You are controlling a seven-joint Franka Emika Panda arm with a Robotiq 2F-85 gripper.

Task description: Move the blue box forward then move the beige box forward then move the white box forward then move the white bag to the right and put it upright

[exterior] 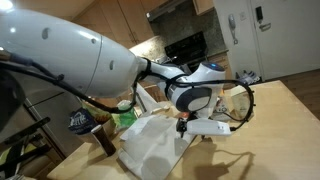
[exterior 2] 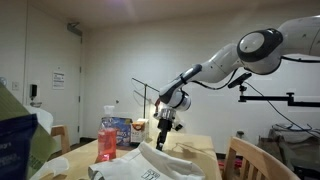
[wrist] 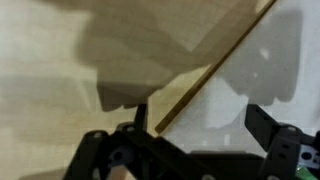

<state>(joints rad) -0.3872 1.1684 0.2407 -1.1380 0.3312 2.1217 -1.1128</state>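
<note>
We find the white bag point(exterior 2: 135, 168) slumped on the worktop point(wrist: 60, 100), just beside and below the gripper point(exterior 2: 163, 143), in both exterior views; the wrist view shows the bag beside bare wood between its spread jaws. The blue box point(exterior 2: 122, 130) stands off to its side, by a bottle of red liquid point(exterior 2: 108, 138).

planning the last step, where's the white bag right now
In both exterior views the white bag lies slumped on the table just beside and below the gripper, with the bottle of red liquid close by.
</note>
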